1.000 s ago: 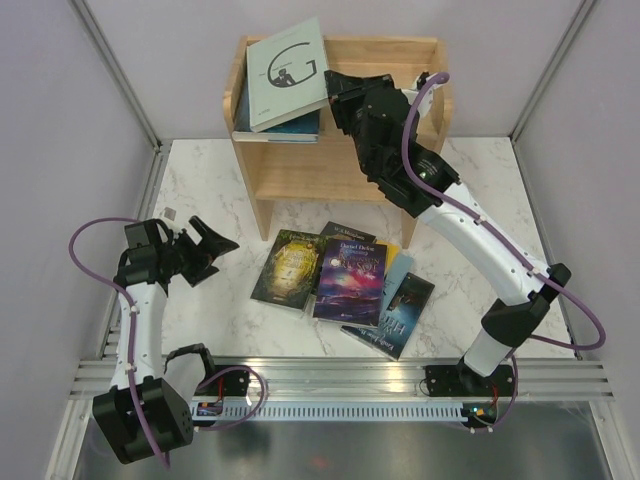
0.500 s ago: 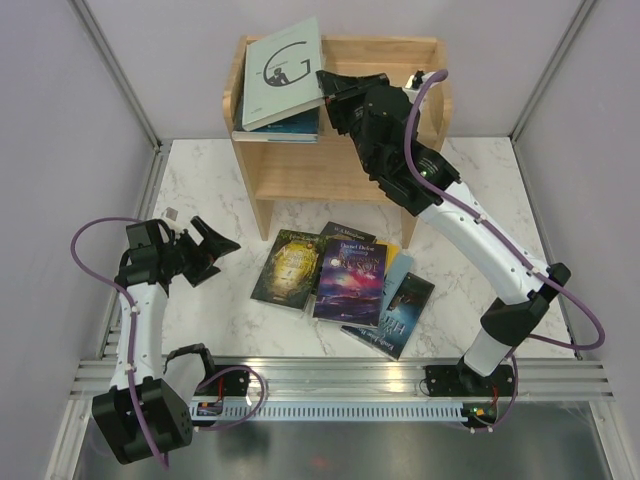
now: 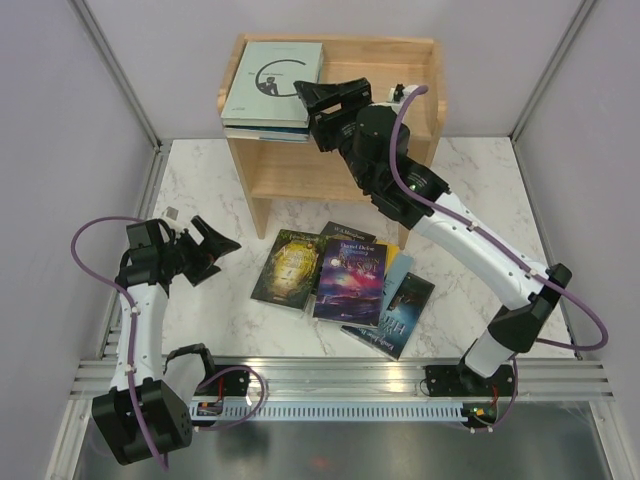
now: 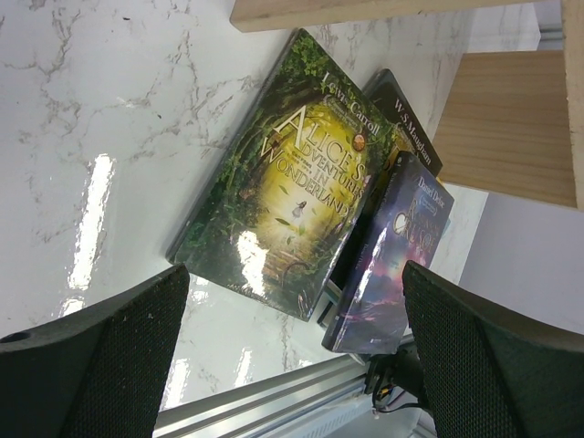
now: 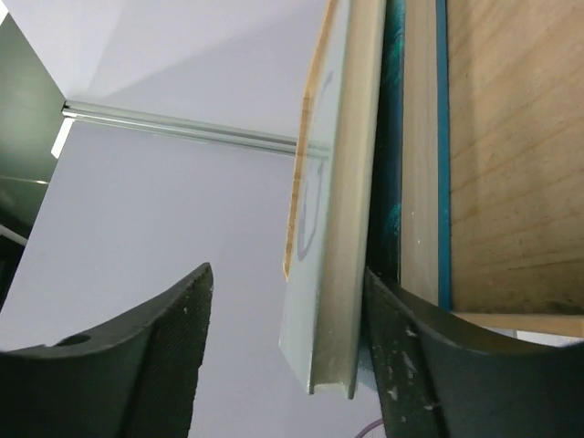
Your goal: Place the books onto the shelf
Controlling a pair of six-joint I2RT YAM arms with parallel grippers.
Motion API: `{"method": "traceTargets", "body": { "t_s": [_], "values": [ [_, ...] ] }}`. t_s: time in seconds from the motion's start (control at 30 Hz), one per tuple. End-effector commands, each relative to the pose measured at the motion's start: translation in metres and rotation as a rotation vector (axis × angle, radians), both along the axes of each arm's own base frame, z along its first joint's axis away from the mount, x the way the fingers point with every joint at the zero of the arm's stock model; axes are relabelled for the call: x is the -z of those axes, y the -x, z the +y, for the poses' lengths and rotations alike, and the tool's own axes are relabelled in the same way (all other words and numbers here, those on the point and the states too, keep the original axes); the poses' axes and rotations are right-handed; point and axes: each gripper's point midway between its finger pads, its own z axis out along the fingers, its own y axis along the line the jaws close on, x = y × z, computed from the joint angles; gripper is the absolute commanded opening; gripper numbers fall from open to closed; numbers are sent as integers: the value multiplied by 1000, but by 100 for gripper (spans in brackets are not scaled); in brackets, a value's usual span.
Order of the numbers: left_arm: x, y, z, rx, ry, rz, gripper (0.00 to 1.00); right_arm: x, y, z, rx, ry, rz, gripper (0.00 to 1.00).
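Tilted before, the pale green "G" paperback point(image 3: 273, 80) now lies flat atop the light wooden shelf point(image 3: 400, 60), far left; right gripper point(image 3: 308, 110) released beside it. Left gripper point(image 3: 218, 255) gapes wide, near left.

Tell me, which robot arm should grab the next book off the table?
Probably the left. The left gripper hangs open just beside the Alice book on the table, facing it. The right gripper is far up at the shelf top, its jaws around the pale green book's edge.
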Motion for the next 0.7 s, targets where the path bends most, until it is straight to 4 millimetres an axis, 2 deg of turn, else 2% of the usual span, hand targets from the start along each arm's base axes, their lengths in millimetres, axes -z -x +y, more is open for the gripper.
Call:
{"method": "traceTargets", "body": {
  "t_s": [0.0, 0.07, 0.1, 0.17, 0.2, 0.3, 0.47, 0.53, 0.57, 0.63, 0.67],
  "values": [
    [-6, -1, -4, 46, -11, -58, 100, -10, 18, -14, -7, 20, -35, 72],
    [-6, -1, -5, 46, -13, -58, 100, -14, 22, -29, 25, 30, -37, 77],
    [-6, -1, -5, 46, -10, -56, 100, -15, 23, -33, 30, 39, -40, 86],
    [-6, -1, -4, 43, -12, -56, 100, -15, 26, -44, 50, 74, -38, 91],
    [-7, -2, -5, 45, -10, -59, 100, -15, 27, -48, 54, 85, -39, 98],
    [-6, -2, -4, 40, -12, -58, 100, -11, 30, -57, 59, 129, -29, 98],
    [-6, -2, -4, 37, -15, -58, 100, 0, 30, -57, 34, 168, -16, 98],
    [-6, -2, -4, 38, -14, -57, 100, 2, 29, -60, 44, 170, -14, 94],
    [-6, -2, -4, 39, -16, -60, 100, 2, 28, -60, 49, 175, -14, 86],
    [-5, -1, -4, 37, -15, -56, 100, 0, 27, -59, 52, 175, -23, 80],
    [-5, -1, -4, 35, -15, -56, 100, -2, 27, -58, 51, 176, -29, 68]
  ]
}}
